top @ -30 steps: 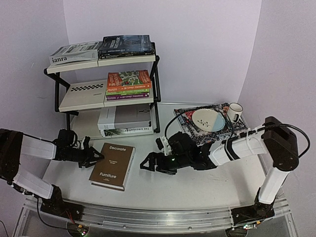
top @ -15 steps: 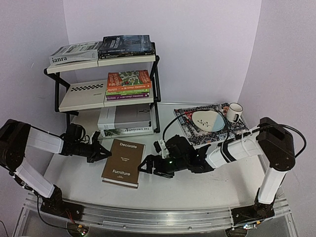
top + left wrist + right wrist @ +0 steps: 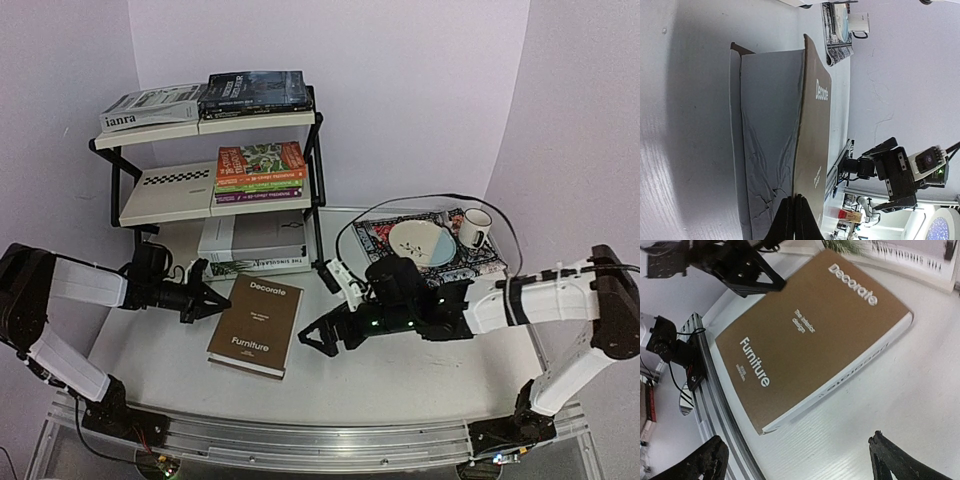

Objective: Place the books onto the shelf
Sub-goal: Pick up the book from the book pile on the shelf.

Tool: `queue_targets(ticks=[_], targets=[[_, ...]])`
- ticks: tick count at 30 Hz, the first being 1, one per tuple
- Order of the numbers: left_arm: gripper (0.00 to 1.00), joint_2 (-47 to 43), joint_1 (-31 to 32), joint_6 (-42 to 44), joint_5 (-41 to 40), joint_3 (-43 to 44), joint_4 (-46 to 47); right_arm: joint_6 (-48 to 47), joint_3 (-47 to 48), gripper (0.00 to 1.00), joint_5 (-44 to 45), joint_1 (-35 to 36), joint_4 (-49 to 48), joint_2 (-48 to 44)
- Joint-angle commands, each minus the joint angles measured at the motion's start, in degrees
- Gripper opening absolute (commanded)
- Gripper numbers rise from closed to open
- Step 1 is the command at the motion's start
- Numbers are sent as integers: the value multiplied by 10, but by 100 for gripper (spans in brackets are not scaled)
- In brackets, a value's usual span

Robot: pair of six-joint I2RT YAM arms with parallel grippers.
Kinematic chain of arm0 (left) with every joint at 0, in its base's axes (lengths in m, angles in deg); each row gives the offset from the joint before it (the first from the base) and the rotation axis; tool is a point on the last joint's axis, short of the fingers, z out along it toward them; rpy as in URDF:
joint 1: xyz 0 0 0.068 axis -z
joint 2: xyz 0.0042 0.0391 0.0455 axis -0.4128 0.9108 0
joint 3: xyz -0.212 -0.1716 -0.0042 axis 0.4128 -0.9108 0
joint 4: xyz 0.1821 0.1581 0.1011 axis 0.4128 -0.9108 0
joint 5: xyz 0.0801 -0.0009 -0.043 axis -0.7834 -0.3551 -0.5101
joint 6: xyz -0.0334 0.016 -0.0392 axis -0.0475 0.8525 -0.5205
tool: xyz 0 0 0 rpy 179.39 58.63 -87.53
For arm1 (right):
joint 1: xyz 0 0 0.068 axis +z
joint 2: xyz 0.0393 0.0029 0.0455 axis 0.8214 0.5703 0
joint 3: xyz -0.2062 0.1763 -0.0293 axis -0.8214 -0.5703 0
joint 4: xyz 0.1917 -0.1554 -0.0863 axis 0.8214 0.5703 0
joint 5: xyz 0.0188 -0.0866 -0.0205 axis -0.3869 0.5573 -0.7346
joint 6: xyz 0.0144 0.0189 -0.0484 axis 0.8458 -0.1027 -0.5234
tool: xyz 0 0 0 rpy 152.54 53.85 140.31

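Observation:
A brown book (image 3: pixel 257 325) titled "Decorate Furniture" lies flat on the table in front of the shelf (image 3: pixel 316 190). My left gripper (image 3: pixel 218 303) is shut, its tips against the book's left edge just under the cover (image 3: pixel 812 150); the left wrist view shows the left gripper (image 3: pixel 794 200) with nothing clearly held. My right gripper (image 3: pixel 312 340) hangs open just right of the book's near right corner, and in the right wrist view the right gripper (image 3: pixel 800 460) spans bare table beside the book (image 3: pixel 805 335). On the shelf lie a white book (image 3: pixel 150 108), dark novels (image 3: pixel 255 92), an orange-and-green stack (image 3: pixel 260 168) and large white books (image 3: pixel 250 245).
A patterned placemat (image 3: pixel 480 262) at the right back carries a bowl (image 3: pixel 422 242) and a mug (image 3: pixel 475 226). The left half of the middle tier (image 3: pixel 165 190) holds no book. The table's metal front rail (image 3: pixel 300 440) runs below both arm bases.
The left gripper has shut and moved right, and the brown book has slid right and turned. The right arm has drawn back to the right, its gripper still open.

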Motion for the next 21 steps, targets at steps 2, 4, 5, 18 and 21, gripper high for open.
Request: queue_targets(ticks=[2, 4, 5, 18, 21], targets=[[0, -43, 3, -31, 58, 35, 20, -266, -21, 98, 71, 3, 50, -93], [0, -53, 4, -38, 67, 38, 20, -354, -35, 98, 50, 3, 41, -115], [0, -59, 4, -41, 70, 39, 20, -401, -42, 98, 36, 3, 35, -125], [0, -107, 21, -88, 129, 51, 19, -830, -60, 98, 29, 3, -36, -142], [0, -108, 33, -89, 132, 54, 18, -879, -46, 98, 54, 3, -69, -122]])
